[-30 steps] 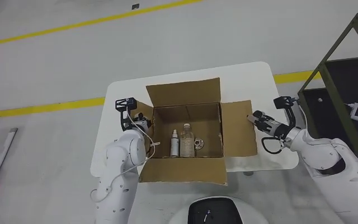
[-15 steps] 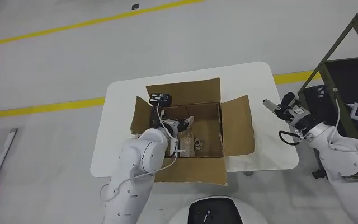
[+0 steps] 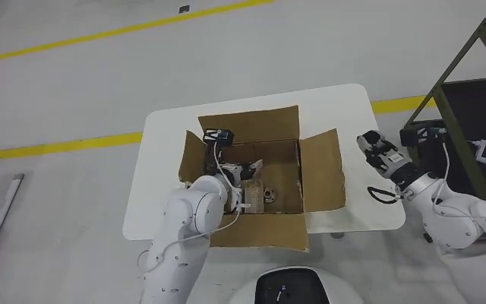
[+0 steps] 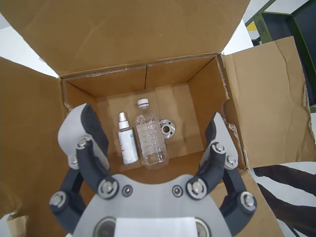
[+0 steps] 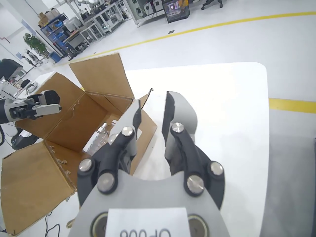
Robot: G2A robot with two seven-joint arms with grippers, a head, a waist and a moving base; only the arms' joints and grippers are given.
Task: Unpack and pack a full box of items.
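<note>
An open cardboard box [image 3: 254, 125] stands in the middle of the white table [image 3: 334, 114]. On its floor lie a white spray bottle [image 4: 127, 144], a clear plastic bottle [image 4: 150, 139] and a small metal flange [image 4: 167, 129], side by side. My left gripper [image 4: 149, 111] hangs above the box's inside, open wide and holding nothing; the top view shows it over the bottles [image 3: 243, 169]. My right gripper [image 3: 372, 140] is off the box's right flap, over bare table. Its fingers [image 5: 170, 109] stand a narrow gap apart with nothing between them.
All four box flaps [image 4: 266, 104] are folded outward, the left and right ones tilted up. A green metal rack [image 3: 456, 99] stands just right of the table. Bare table lies right of the box [image 5: 222, 114].
My left arm swung from beside the left flap to over the box's inside. The right gripper drew back from the right flap toward the table's right edge. Both side flaps now tilt up.
</note>
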